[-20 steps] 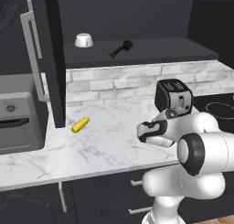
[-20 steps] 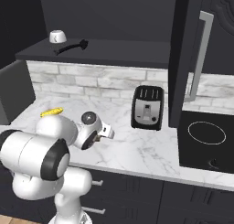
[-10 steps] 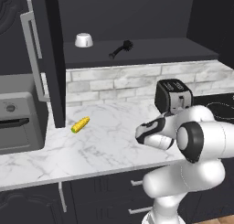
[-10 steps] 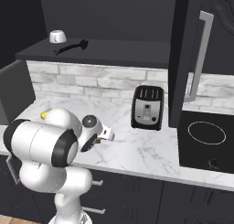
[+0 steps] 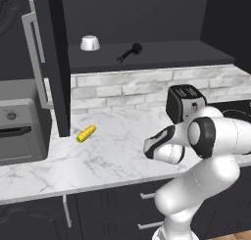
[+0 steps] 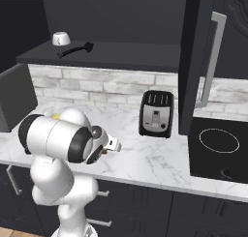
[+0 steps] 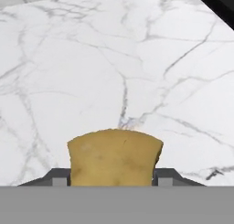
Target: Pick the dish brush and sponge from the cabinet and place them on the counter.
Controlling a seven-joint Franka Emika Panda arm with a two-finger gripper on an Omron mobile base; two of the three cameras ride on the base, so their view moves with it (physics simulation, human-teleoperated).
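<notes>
In the hand view my gripper [image 7: 112, 178] is shut on the yellow-tan sponge [image 7: 114, 155], held just above the white marble counter [image 7: 114, 58]. From the right base view the gripper [image 6: 114, 145] hangs low over the counter [image 6: 155, 158] near its front edge, left of the toaster. The black dish brush [image 5: 130, 52] lies on the open cabinet's shelf [image 5: 166, 55], also seen as the dish brush [image 6: 77, 49] up at the left. The arm's hand [image 5: 154, 148] hovers over the counter [image 5: 108, 158].
A white bowl [image 5: 89, 42] sits on the shelf left of the brush. A corn cob [image 5: 86, 133] lies on the counter by the open cabinet door [image 5: 54, 62]. A black toaster [image 6: 156, 113] stands at the back, a cooktop [image 6: 218, 141] to its right, and a grey appliance [image 5: 17, 131] at the far left.
The arm's elbow has swung toward the toaster side. The hand with the sponge has dropped slightly toward the counter. The grip is unchanged.
</notes>
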